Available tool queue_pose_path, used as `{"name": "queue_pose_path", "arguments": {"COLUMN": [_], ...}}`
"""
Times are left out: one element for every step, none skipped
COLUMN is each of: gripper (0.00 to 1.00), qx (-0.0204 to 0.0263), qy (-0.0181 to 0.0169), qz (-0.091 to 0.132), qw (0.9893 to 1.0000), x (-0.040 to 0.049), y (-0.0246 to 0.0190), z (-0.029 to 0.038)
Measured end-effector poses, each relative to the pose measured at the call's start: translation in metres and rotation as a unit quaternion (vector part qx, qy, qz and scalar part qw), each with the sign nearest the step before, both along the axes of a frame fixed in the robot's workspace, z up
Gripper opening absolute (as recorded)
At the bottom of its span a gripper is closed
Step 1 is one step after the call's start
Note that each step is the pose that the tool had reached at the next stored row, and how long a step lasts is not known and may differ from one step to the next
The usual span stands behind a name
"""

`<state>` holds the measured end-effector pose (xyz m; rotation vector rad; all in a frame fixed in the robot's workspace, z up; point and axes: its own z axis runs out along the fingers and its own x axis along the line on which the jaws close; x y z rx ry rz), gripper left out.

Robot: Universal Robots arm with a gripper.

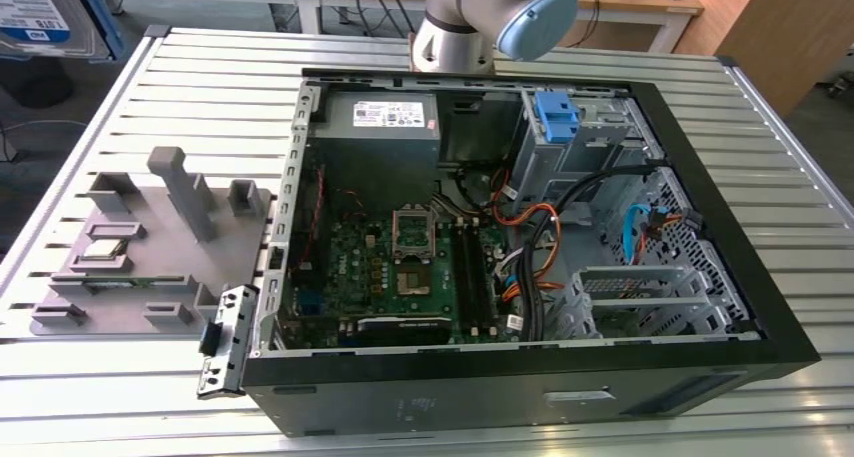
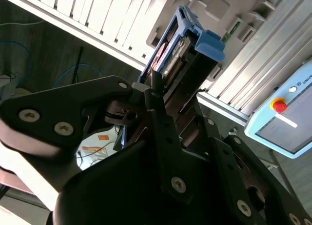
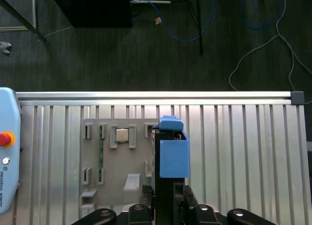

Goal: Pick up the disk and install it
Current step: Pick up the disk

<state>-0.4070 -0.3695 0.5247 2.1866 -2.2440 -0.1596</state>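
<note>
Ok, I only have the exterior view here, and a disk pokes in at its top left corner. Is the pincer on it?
Observer: Yes. In both wrist views the pincer is shut on the disk, which stands edge-on between its fingers.
Operator: And what lies under it?
Observer: In the first wrist view it hangs above the slatted table, right along one edge of the grey fixture plate.
Operator: Anything else near that plate?
Observer: A light-blue pendant with a red button sits at the end of the table beyond the plate.
</note>
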Motion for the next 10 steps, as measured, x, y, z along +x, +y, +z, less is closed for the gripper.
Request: {"name": "queue_pose_path", "arguments": {"gripper": [0.35, 0.35, 0.35, 0.35, 0.35, 0.35, 0.35, 0.35, 0.35, 0.35], "qx": [0.0, 0.0, 0.0, 0.0, 0.0, 0.0, 0.0, 0.0, 0.0, 0.0], "qy": [0.0, 0.0001, 0.0, 0.0, 0.0, 0.0, 0.0, 0.0, 0.0, 0.0], "qz": [0.0, 0.0, 0.0, 0.0, 0.0, 0.0, 0.0, 0.0, 0.0, 0.0], "qw": [1.0, 1.0, 1.0, 1.0, 1.0, 1.0, 1.0, 1.0, 1.0, 1.0], "x": [0.0, 0.0, 0.0, 0.0, 0.0, 0.0, 0.0, 0.0, 0.0001, 0.0004], "y": [0.0, 0.0, 0.0, 0.0, 0.0, 0.0, 0.0, 0.0, 0.0, 0.0], "z": [0.0014, 0.0023, 0.0025, 0.0024, 0.0024, 0.0025, 0.0025, 0.0025, 0.0025, 0.0025]}}
